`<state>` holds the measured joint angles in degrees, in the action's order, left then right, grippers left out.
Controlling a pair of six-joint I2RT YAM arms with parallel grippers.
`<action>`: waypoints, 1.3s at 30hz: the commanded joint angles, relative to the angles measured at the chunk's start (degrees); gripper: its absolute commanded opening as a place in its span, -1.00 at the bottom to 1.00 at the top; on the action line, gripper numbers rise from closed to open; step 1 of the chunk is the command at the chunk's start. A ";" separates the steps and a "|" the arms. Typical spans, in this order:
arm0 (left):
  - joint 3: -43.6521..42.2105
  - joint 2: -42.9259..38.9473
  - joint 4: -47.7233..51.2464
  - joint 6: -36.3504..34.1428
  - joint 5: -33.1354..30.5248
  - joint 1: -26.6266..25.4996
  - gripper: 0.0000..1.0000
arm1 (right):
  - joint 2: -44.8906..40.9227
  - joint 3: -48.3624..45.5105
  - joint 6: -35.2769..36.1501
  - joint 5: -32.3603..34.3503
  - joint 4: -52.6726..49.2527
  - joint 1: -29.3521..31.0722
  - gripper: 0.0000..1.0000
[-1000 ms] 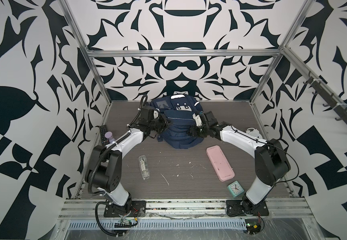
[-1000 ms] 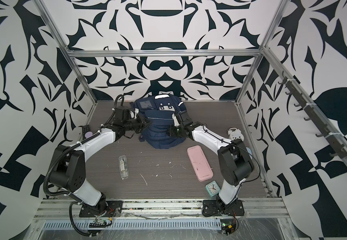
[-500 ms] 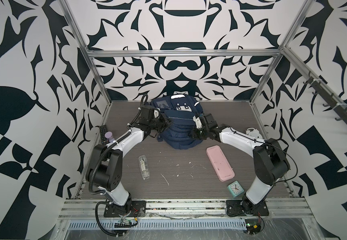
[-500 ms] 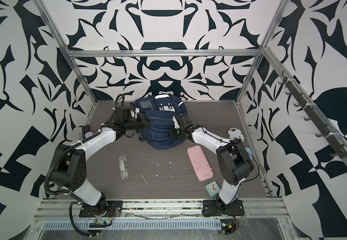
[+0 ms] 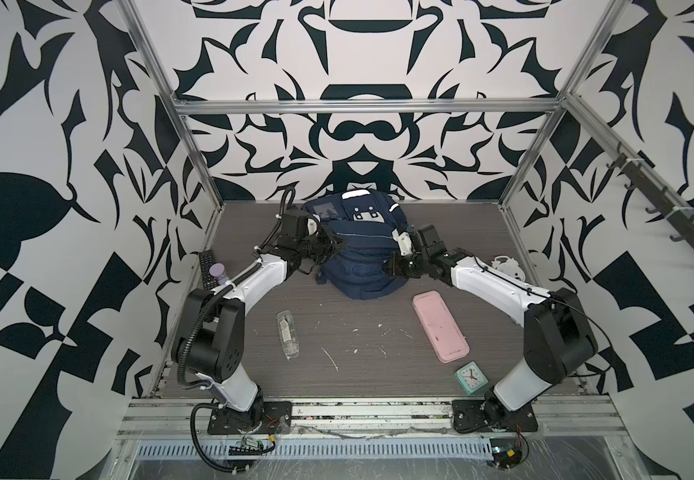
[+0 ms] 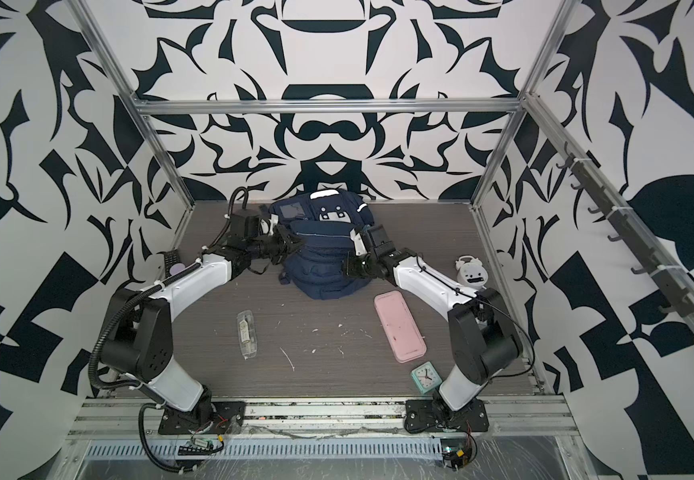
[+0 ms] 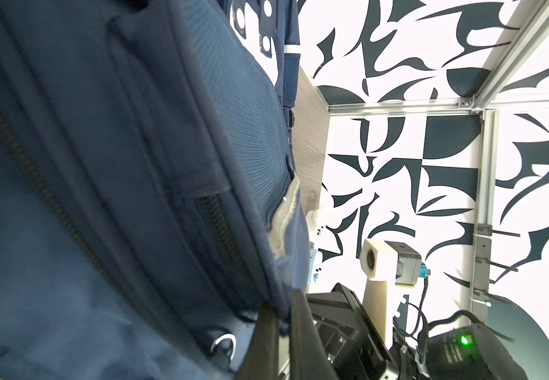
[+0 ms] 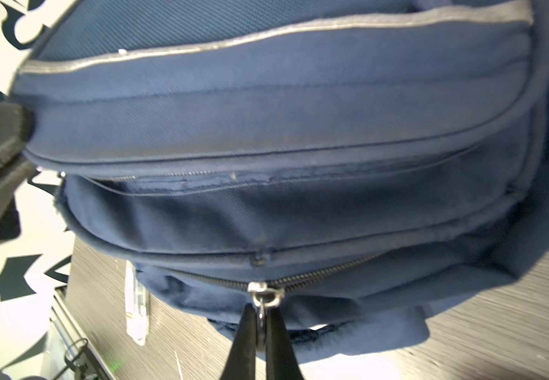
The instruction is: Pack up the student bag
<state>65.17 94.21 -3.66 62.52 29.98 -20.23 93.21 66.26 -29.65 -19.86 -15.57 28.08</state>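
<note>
White-shelled arms (image 5: 254, 282), black joints (image 5: 216, 336), black ribbed cable (image 5: 192, 332), black base plates (image 5: 249, 417).

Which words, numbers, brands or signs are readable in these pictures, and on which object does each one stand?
No text can be read anywhere.
Mint clock: dial numerals too small to read.
Clear case: pale contents, no print legible.
Remote: buttons too small to read.
Student bag: its white patch shows only dark dots, no letters.

student bag (image 5: 358, 270): rear centre | pencil case (image 5: 441, 328): front-right of it | clock (image 5: 471, 376): nearest front
</note>
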 commanded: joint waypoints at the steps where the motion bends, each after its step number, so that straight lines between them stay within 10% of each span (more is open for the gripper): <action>1: 3.13 -0.49 -4.57 -1.16 1.05 0.12 -1.00 | -1.37 0.29 3.31 -1.70 -5.34 -0.57 -0.72; 5: 3.35 -0.20 -4.69 -0.94 1.34 0.15 -1.00 | -0.43 0.39 4.43 -0.66 -6.37 -0.77 -0.43; 20: 3.48 0.19 -4.77 -0.48 1.44 0.16 -1.00 | -0.26 -0.38 3.22 1.05 -0.49 -0.84 -0.36; 39: 3.30 0.64 -5.30 0.08 0.92 0.10 -1.00 | -2.29 -3.17 1.96 0.52 0.55 -0.83 -0.86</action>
<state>65.45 94.89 -3.64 62.61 30.30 -20.32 94.02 63.44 -27.29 -19.92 -14.26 27.44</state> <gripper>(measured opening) 0.076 0.086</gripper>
